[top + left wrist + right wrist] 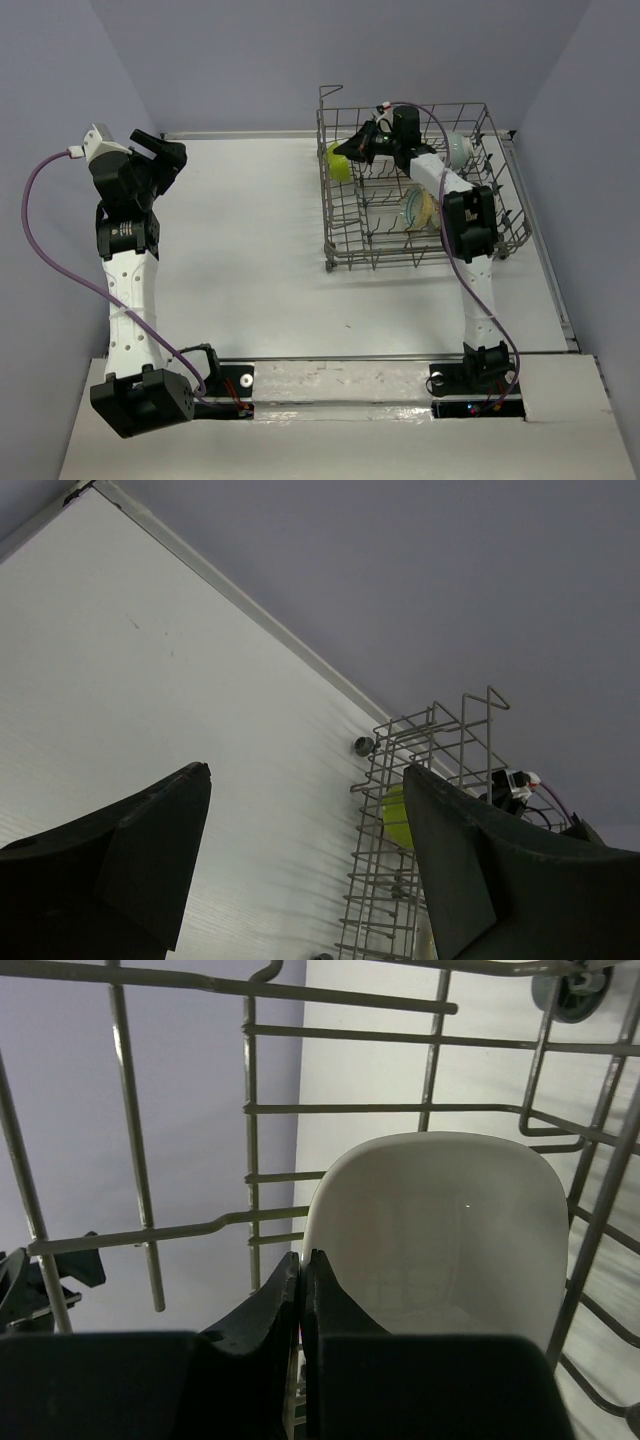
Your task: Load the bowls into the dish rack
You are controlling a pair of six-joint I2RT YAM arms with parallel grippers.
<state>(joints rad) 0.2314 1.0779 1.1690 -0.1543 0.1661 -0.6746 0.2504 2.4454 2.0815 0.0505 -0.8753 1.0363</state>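
The grey wire dish rack [424, 262] stands at the far right of the table. My right gripper [303, 1257] reaches into its far left corner [350, 152], shut on the rim of a squarish bowl that is white inside [440, 1230]. The bowl stands on edge close to the rack's side wires [250, 1110]. From above, a yellow-green bowl [338, 163] shows at the gripper's tip; I cannot tell whether it is the same one. It also shows in the left wrist view [397, 815]. A pale teal bowl [458, 150] and two patterned bowls [420, 210] sit in the rack. My left gripper [305, 772] is open, empty and raised at the far left [165, 158].
The rack [420, 742] has tall sides and small wheels [364, 746] at its base. The right arm [465, 215] lies across the rack's middle. The table's raised back edge [240, 135] runs along the purple wall.
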